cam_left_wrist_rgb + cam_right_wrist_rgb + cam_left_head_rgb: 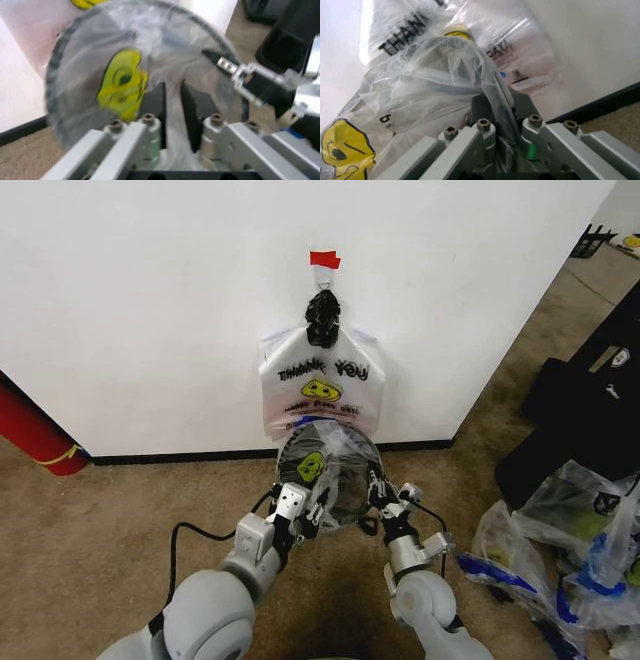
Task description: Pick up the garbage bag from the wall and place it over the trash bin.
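Draping the trash bin, the garbage bag sits clenched between the right gripper's fingers.

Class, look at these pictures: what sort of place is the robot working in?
Probably an indoor room corner, perhaps storage or a lab: a plain white wall with black baseboard, brown carpet, and stuffed plastic bags on the floor.

We note brown carpet underfoot. A red cylinder with a yellow band leans at the far left, by the baseboard. To the right, clear bulging bags with blue patches lie on the carpet, just beside a black case. A black cable loops from the robot's left arm.
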Controlling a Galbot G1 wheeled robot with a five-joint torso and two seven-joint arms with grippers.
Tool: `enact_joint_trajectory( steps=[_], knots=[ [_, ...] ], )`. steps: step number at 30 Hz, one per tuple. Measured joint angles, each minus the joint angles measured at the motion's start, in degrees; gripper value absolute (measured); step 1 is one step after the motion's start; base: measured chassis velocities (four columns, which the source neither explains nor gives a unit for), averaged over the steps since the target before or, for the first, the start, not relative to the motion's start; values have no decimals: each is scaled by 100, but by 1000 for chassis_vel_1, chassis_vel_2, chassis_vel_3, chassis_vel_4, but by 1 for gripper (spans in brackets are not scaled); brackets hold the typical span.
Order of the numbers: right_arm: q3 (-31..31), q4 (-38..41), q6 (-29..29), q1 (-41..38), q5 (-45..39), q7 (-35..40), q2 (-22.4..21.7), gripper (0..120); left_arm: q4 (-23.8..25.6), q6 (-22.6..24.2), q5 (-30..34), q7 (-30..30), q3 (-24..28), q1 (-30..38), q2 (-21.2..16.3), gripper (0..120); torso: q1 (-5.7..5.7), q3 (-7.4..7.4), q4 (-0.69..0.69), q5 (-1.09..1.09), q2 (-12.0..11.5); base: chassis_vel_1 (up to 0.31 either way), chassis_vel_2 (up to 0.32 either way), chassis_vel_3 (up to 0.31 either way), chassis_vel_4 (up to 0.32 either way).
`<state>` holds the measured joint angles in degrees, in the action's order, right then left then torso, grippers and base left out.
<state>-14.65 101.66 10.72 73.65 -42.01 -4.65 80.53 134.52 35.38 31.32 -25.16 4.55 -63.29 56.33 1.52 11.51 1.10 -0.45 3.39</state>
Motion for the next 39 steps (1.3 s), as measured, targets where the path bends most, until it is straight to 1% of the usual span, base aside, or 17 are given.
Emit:
enact_joint_trajectory(
  steps=[3,5,10,11,14,16,18,19,24,26,31,33,39],
  knots=[
    [7,1,-52,-14,40,-42,-46,0,-37,121,-46,-2,94,171,137,0,0,0,1,0,0,0,0,0,0],
    [9,1,-62,-26,55,-50,-54,0,-71,174,-68,-2,134,238,160,0,0,0,0,0,0,0,0,0,0],
    [18,2,-63,-43,167,-125,-66,0,-417,449,-200,-109,363,641,195,0,0,0,0,0,0,0,0,0,0],
    [18,2,-63,-43,167,-125,-66,0,-417,449,-200,-109,363,641,195,0,0,0,0,0,0,0,0,0,0],
    [36,-1,-50,-29,230,-162,-58,0,-655,667,-228,-263,662,965,169,0,0,0,0,0,0,0,0,0,0],
    [40,-2,-33,-25,264,-184,-45,0,-838,705,-205,-436,913,1207,156,0,0,0,0,-1,0,0,0,0,0],
    [48,6,-20,-13,300,-193,-21,0,-1080,713,-199,-596,1173,1450,122,0,0,0,1,0,0,0,0,0,0],
    [48,6,-20,-13,300,-193,-21,0,-1080,713,-199,-596,1173,1450,122,0,0,0,1,0,0,0,0,0,0],
    [59,65,26,57,415,-247,3,0,-1565,712,-200,-839,1627,1888,93,0,0,0,1,0,0,0,0,0,0],
    [61,80,30,73,424,-259,1,0,-1617,711,-198,-860,1664,1929,92,0,0,0,1,-1,0,0,0,0,0],
    [90,176,69,178,499,-327,-6,0,-2067,698,-194,-994,1929,2274,57,0,0,0,0,-2,0,0,0,0,0],
    [101,191,80,193,515,-336,0,0,-2137,697,-194,-1017,1959,2332,62,0,0,0,0,0,0,0,0,0,0],
    [176,271,109,265,599,-369,47,0,-2625,687,-139,-1132,2130,2702,184,0,0,0,0,0,0,0,0,0,0]
  ],
)
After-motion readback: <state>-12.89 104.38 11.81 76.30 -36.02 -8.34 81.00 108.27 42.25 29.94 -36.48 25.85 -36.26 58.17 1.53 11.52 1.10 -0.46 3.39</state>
